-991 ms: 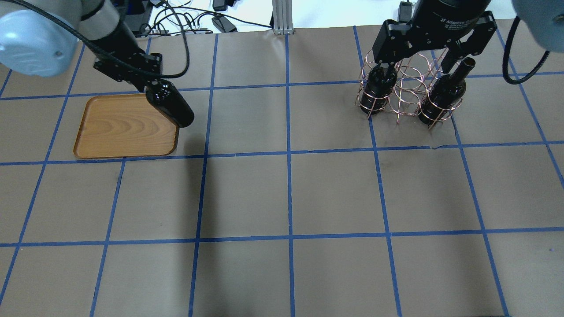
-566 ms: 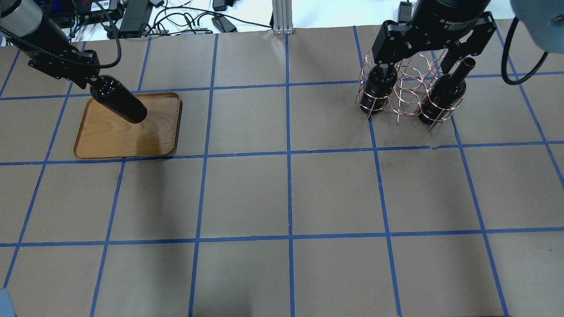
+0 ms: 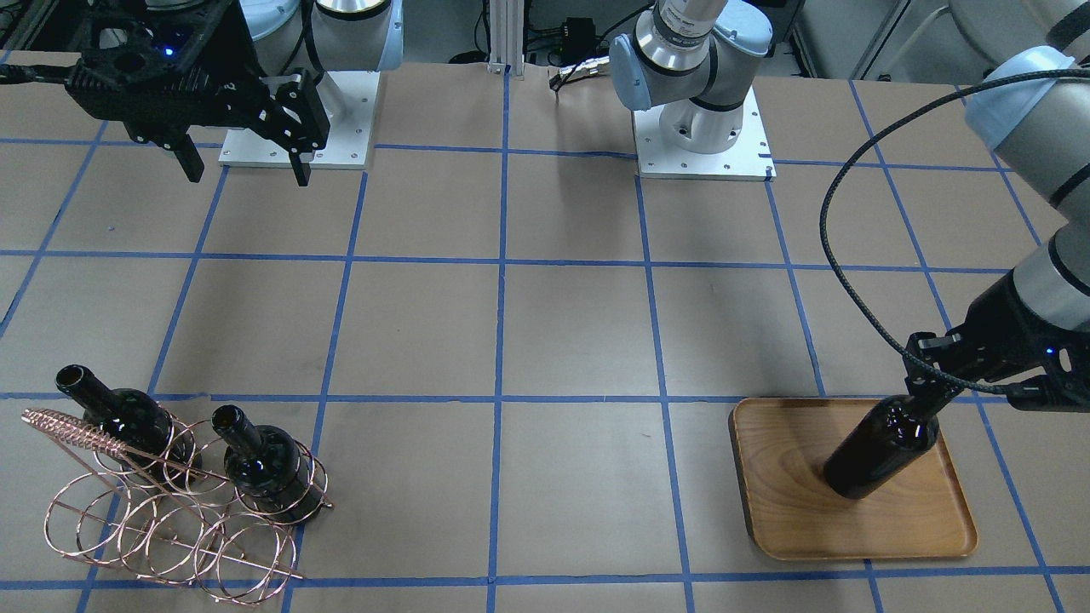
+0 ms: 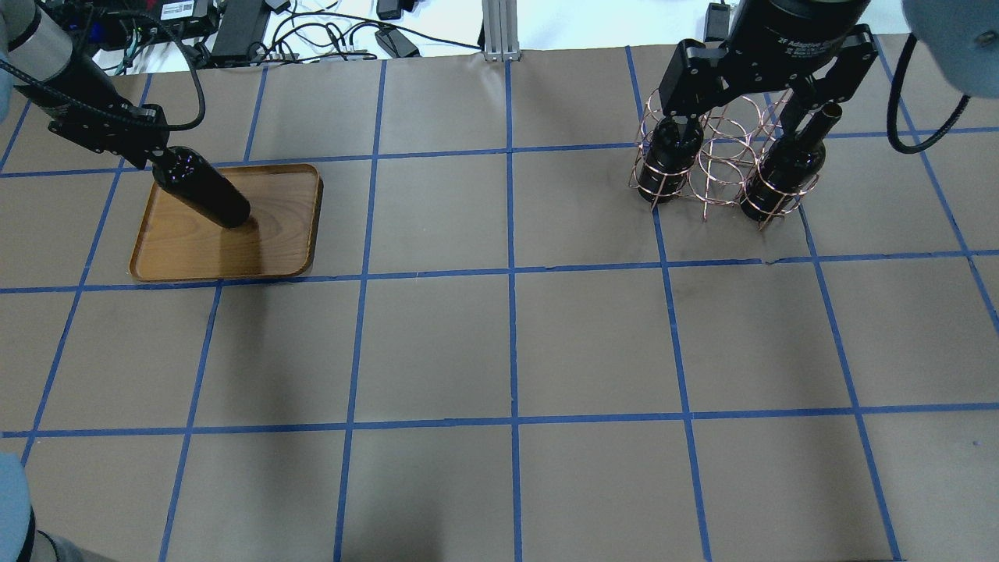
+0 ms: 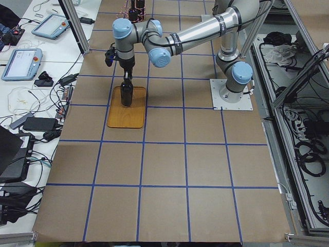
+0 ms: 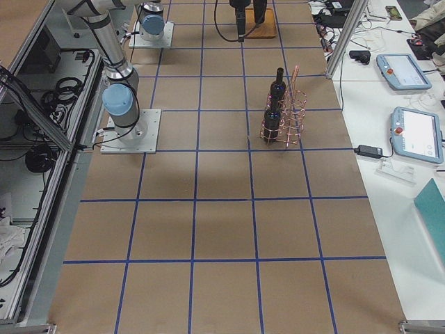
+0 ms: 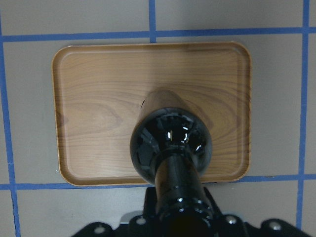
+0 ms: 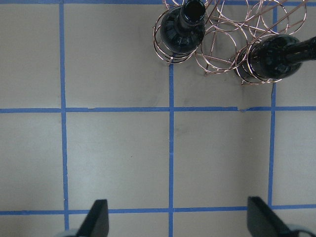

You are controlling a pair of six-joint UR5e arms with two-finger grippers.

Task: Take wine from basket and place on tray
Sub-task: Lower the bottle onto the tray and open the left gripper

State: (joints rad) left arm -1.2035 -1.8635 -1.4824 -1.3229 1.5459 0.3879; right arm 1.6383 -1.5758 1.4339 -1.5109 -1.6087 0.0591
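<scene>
Front-facing view: the left gripper (image 3: 926,393) is clenched on the neck of a glossy near-black wine bottle (image 3: 881,447) over the wood-grain tray (image 3: 783,524). The bottle's base is at or just above the wood, and I cannot tell whether they touch. The carry looks done; set-down and release are left. The right gripper (image 3: 247,174) hovers with its fingers spread and nothing between them.

Overhead: a second bottle (image 4: 663,160) and a third bottle (image 4: 788,168) stand in the outer rings of the copper wire basket (image 4: 722,168). If all three are meant, two trips remain.

Side views: the held bottle hangs upright.

Left wrist: the round glass shoulder glints, and the tray shows rounded corners and a low rim.

Right wrist: matte brown paper (image 8: 118,158) under blue tape lines (image 8: 171,148)
</scene>
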